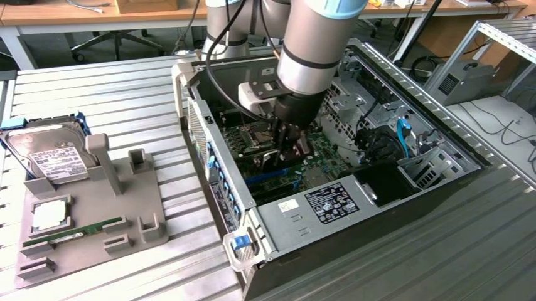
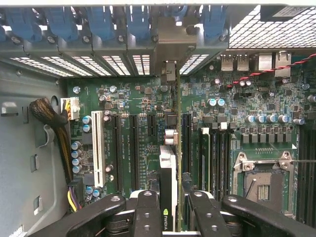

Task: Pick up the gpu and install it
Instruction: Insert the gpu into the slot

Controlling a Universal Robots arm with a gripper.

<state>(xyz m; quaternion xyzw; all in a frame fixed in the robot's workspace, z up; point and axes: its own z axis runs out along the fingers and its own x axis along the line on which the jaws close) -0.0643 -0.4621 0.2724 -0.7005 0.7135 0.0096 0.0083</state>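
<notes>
The gpu (image 2: 169, 174) shows edge-on in the wrist view, a thin dark card with a black cooler. It stands upright over the green motherboard (image 2: 123, 98) between long black slots. Its silvery end bracket (image 2: 170, 47) reaches the case's rear slot openings. My gripper (image 2: 173, 217) is shut on the card's top edge, one black finger (image 2: 147, 212) on each side. In the exterior view my gripper (image 1: 287, 147) reaches down into the open computer case (image 1: 335, 207), with the gpu (image 1: 293, 157) dark and partly hidden below it. Whether the card sits fully in its slot I cannot tell.
A grey fixture tray (image 1: 142, 200) lies at the exterior view's left, holding a silver hard drive (image 1: 52, 157), a square chip (image 1: 50, 214) and a green memory stick (image 1: 71, 236). Cable bundles (image 2: 54, 123), blue slot latches (image 2: 98, 22) and the empty processor socket (image 2: 264, 182) surround the card.
</notes>
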